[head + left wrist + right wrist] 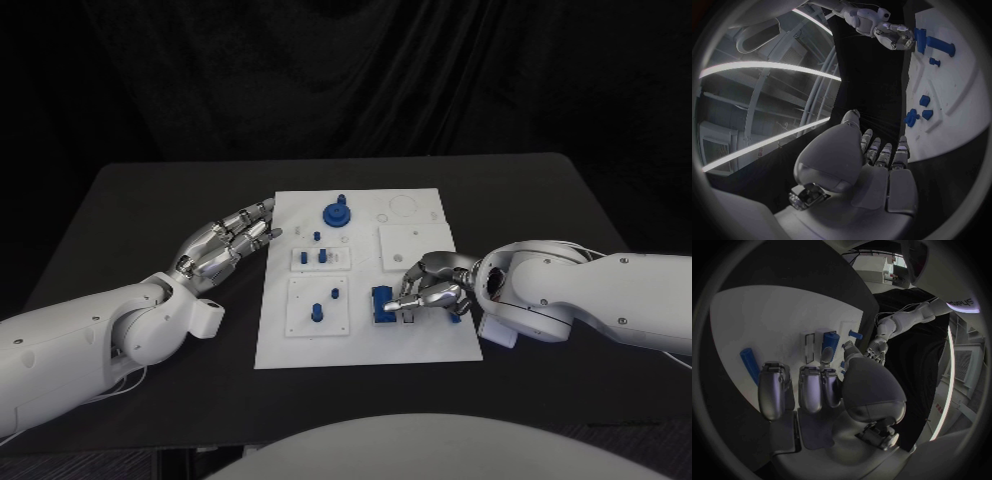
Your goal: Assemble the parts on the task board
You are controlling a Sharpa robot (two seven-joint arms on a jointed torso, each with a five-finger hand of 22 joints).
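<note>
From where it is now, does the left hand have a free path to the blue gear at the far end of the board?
Probably yes. The left hand hovers open beside the board, nothing between it and the gear; the right hand is busy nearer.

This looks like a robotics lab or test cell. A black counter (159, 210) stands in front of a black curtain (346, 70) that closes off the whole background behind it, as in a staged recording area. At the middle of the counter lies a white task board (368, 345) with small blue parts (336, 213) on it, a bench-test fixture. The left wrist view shows, beyond the counter's edge, curved pale ceiling light strips (761, 70) and bare structural framing.
</note>
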